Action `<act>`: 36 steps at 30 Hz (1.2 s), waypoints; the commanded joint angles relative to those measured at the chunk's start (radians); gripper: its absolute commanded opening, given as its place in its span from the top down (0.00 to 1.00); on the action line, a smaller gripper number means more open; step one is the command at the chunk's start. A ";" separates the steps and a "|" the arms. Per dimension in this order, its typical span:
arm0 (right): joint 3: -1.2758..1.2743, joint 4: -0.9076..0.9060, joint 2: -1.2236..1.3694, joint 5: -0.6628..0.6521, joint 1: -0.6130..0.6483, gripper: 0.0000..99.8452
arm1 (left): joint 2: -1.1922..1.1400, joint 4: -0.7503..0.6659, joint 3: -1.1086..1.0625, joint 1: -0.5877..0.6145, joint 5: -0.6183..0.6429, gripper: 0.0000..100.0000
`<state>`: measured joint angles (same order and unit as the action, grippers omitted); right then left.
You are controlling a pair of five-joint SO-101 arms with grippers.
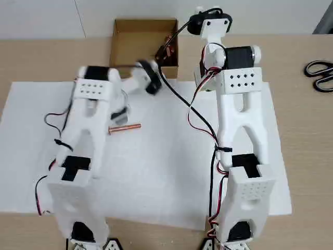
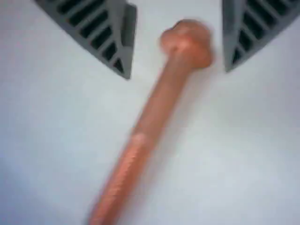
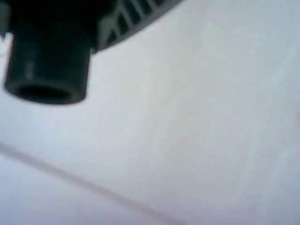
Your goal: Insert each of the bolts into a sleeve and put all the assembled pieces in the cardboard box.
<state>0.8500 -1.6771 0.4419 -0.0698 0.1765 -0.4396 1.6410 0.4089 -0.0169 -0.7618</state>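
High view showed the box point(image 1: 136, 46) holding copper pieces point(image 1: 167, 49); near the box, the bolt point(image 1: 125, 127) lay on the sheet point(image 1: 156, 172) between wide left fingers point(image 2: 103, 33). Right fingers point(image 3: 136, 16) gripped a black sleeve point(image 3: 49, 65).

Fingers point(image 2: 101, 33) of the left gripper point(image 2: 177, 70) are standing apart on both sides of the bolt point(image 2: 154, 122) head, leaving a gap each side. White sheet point(image 1: 166, 166) around the bolt is lying bare between the arms. A black cable point(image 1: 177, 96) is crossing over the cardboard box point(image 1: 132, 39) on the side nearer the right arm, partly blocking it.
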 commanded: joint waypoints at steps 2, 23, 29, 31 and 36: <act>0.006 -0.004 -0.082 -0.009 -0.008 0.98 | 0.066 0.114 0.245 0.040 0.155 0.88; -0.292 0.004 -0.344 -0.009 0.036 0.97 | 0.555 0.084 -0.297 -0.017 0.870 0.88; -0.307 0.002 -0.352 -0.009 0.042 0.97 | 0.488 0.054 -0.363 -0.012 0.951 0.88; -0.307 -0.001 -0.352 -0.009 0.039 0.97 | 0.459 0.020 -0.384 -0.014 1.005 0.88; -0.307 -0.002 -0.352 -0.009 0.041 0.97 | 0.359 -0.130 -0.414 -0.011 1.382 0.88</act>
<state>0.5401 -1.6786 0.1596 -0.0698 0.2163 -0.0468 1.5842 -0.0054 -0.0292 0.4166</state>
